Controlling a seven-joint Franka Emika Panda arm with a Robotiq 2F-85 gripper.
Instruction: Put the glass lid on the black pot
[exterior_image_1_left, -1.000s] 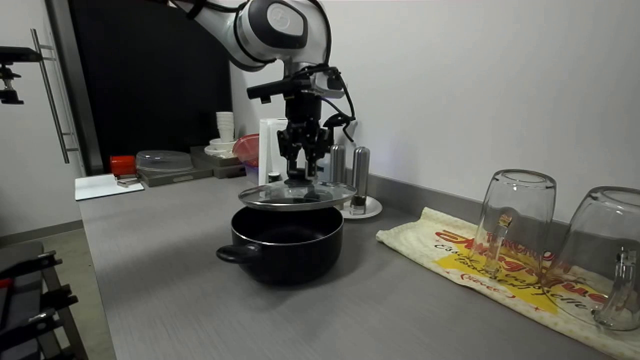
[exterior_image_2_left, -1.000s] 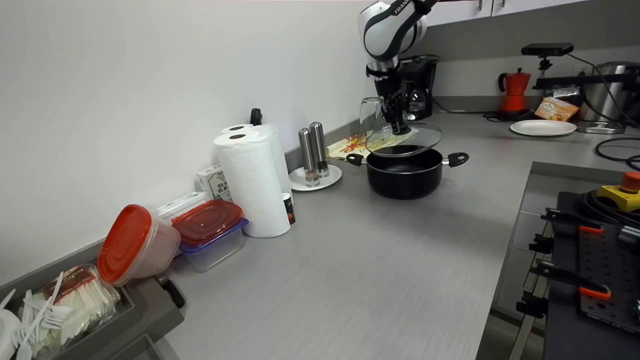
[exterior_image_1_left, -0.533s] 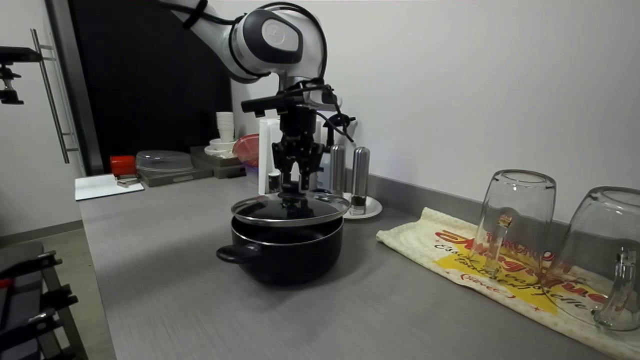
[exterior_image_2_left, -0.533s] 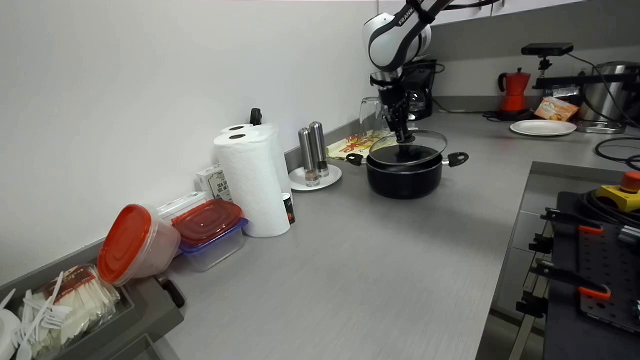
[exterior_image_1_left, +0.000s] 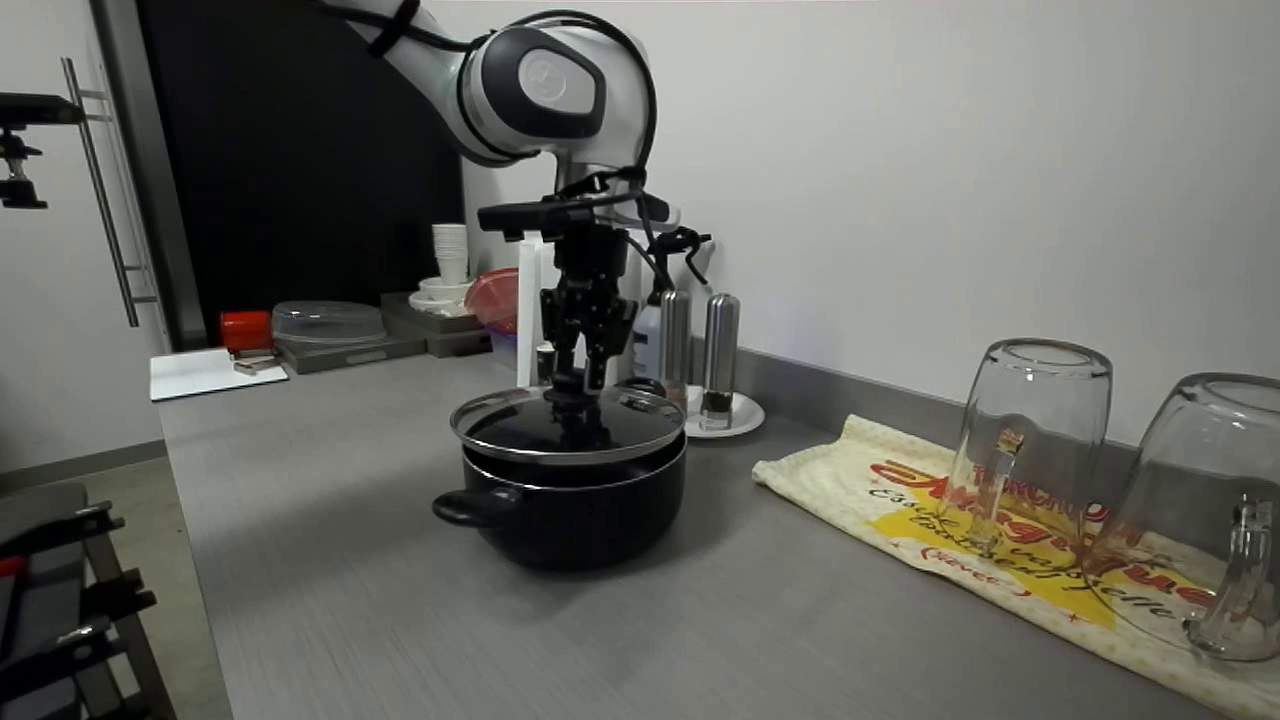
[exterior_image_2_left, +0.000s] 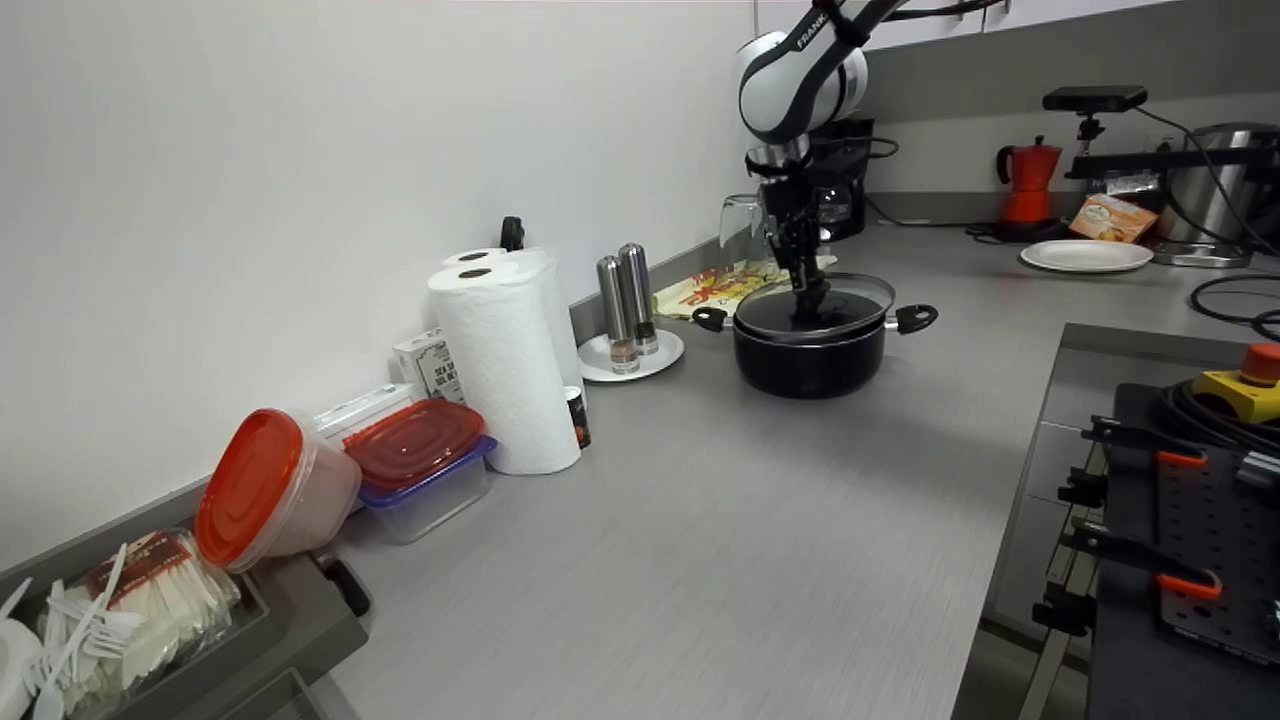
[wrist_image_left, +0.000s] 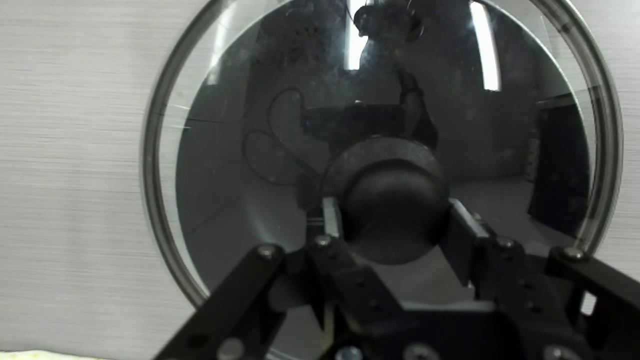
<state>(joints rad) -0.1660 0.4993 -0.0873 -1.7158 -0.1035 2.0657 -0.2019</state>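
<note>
The glass lid (exterior_image_1_left: 520, 432) is round and clear, with a metal rim and a black knob. It is over the black pot (exterior_image_1_left: 588, 528) in both exterior views, low over its opening and slightly off-centre. In an exterior view the lid (exterior_image_2_left: 862, 303) looks a little tilted above the pot (exterior_image_2_left: 808, 370). A dark gap shows between the lid and the near pot rim; I cannot tell whether they touch anywhere. My gripper (exterior_image_1_left: 578, 380) is shut on the lid's knob. In the wrist view the fingers of the gripper (wrist_image_left: 391, 217) stand on both sides of the knob (wrist_image_left: 392, 205).
Two steel mills (exterior_image_1_left: 720, 345) stand on a white plate (exterior_image_1_left: 748, 415) beside the pot. Upturned glass mugs (exterior_image_1_left: 1040, 440) stand on a printed towel (exterior_image_1_left: 850, 480) along the wall. Paper towel rolls (exterior_image_2_left: 505, 370) and plastic containers (exterior_image_2_left: 425, 500) stand farther along the counter.
The arm and the gripper have moved down with the lid, from well above the pot to just over its rim. The lid has also shifted slightly sideways. The pot has not moved.
</note>
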